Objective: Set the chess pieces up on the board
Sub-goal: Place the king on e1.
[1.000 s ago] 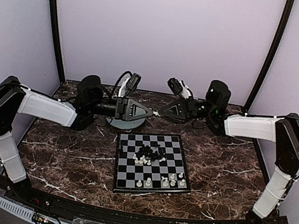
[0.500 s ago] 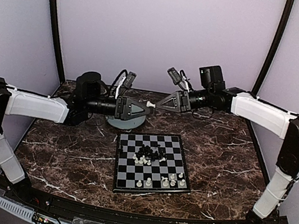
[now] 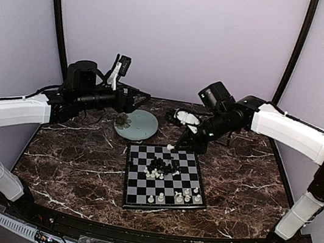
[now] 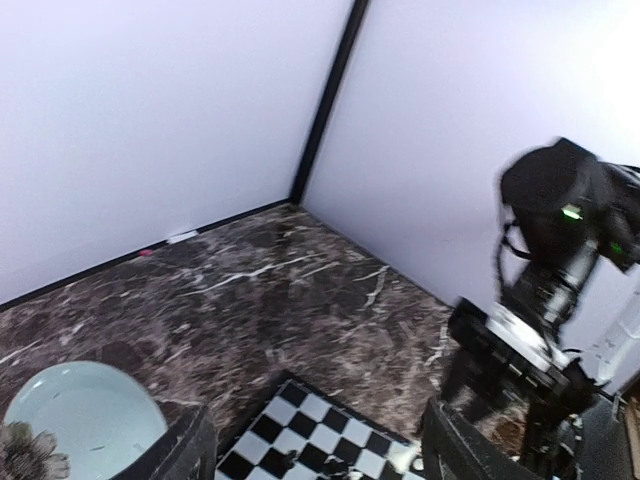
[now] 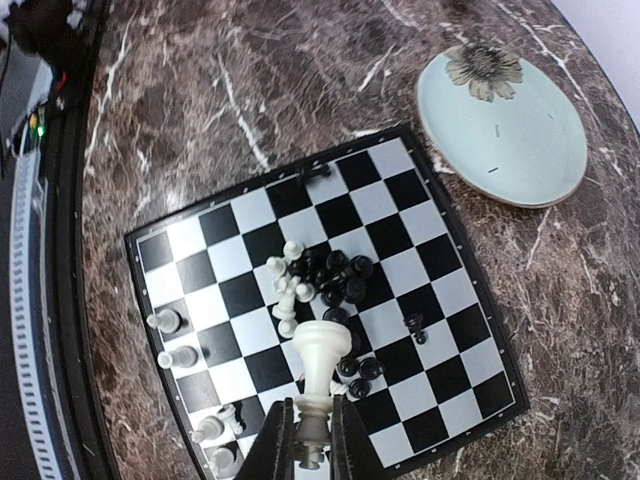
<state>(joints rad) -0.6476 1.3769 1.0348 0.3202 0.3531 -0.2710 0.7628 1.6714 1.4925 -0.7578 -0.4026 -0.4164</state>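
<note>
left arm point(image 3: 12, 111): yours runs from the near-left corner up and across toward the rear centre, with its white link close to level.
left wrist point(image 3: 82, 79): held high, with the hand pointing right.
left gripper point(image 4: 320, 458): your jaws stand wide apart with nothing between them. Both fingers point(image 4: 190, 450) show only at the bottom edge of the wrist view.
right arm point(image 3: 290, 132): yours rises at the right side, bends at the elbow, and reaches inward to the left.
right wrist point(image 3: 215, 96): tipped downward and to the left.
right gripper point(image 5: 312, 442): your jaws are drawn close, clamping the top of a white chess piece point(image 5: 320, 350).
</note>
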